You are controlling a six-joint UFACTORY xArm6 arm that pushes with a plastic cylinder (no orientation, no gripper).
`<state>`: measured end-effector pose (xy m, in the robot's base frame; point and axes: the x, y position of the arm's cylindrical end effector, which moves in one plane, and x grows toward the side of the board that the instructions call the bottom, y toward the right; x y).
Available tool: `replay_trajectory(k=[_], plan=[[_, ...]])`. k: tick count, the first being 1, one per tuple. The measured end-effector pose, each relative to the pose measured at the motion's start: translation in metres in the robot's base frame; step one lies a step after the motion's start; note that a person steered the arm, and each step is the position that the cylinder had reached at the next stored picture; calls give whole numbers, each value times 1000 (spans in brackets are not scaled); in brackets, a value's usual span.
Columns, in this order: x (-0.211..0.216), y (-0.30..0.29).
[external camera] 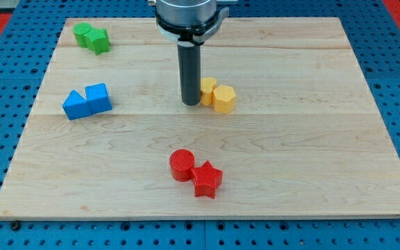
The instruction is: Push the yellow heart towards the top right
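Yellow heart (206, 91) partly hidden behind my tip (189, 103), touching yellow hexagon (224, 98); no fingers on rod.

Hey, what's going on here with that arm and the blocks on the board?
My tip is down on the wooden board, right against the left side of the yellow pair: the yellow heart and a yellow hexagon-like block touching it. Green blocks, blue blocks and red blocks sit apart from it.
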<state>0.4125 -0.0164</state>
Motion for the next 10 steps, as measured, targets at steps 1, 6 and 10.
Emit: replay_trajectory(k=[1,6,10], plan=[[0,0],[-45,152],[-39,41]])
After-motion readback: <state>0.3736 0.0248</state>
